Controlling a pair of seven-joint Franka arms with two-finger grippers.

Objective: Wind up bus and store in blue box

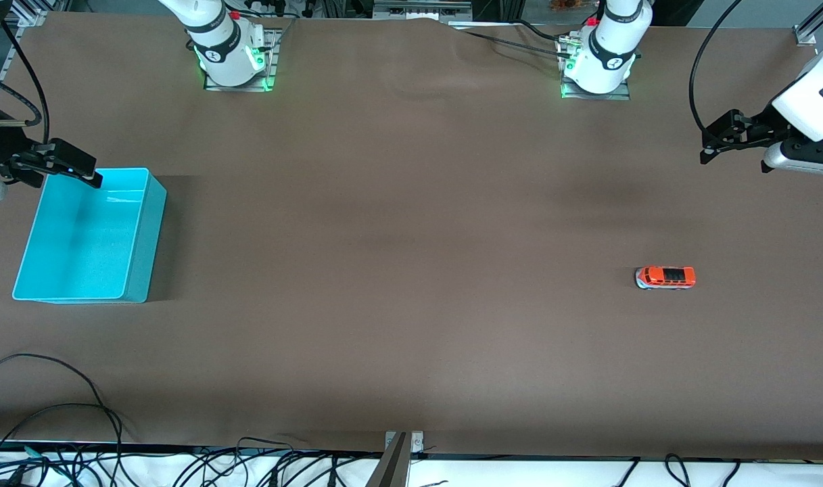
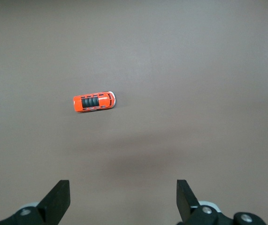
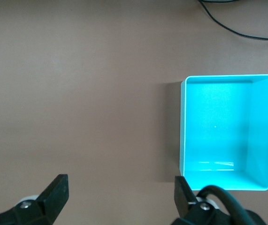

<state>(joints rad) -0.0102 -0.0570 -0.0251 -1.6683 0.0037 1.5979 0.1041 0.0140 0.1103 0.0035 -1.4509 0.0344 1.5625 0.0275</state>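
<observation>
The small orange-red bus [image 1: 665,277] with a dark roof stands on its wheels on the brown table toward the left arm's end, untouched. In the left wrist view the bus [image 2: 94,101] lies well apart from the fingers. My left gripper [image 1: 715,138] hangs open in the air over bare table at that end, with nothing in it [image 2: 123,201]. The blue box [image 1: 151,243] sits at the right arm's end and nothing lies in it [image 3: 260,131]. My right gripper [image 1: 80,169] hovers open high over bare table beside the box, toward the table's middle, holding nothing.
Both arm bases [image 1: 232,61] [image 1: 597,67] stand along the table edge farthest from the front camera. Loose black cables [image 1: 59,412] lie along the nearest edge, close to the box's end. A wide stretch of brown table [image 1: 397,257] separates bus and box.
</observation>
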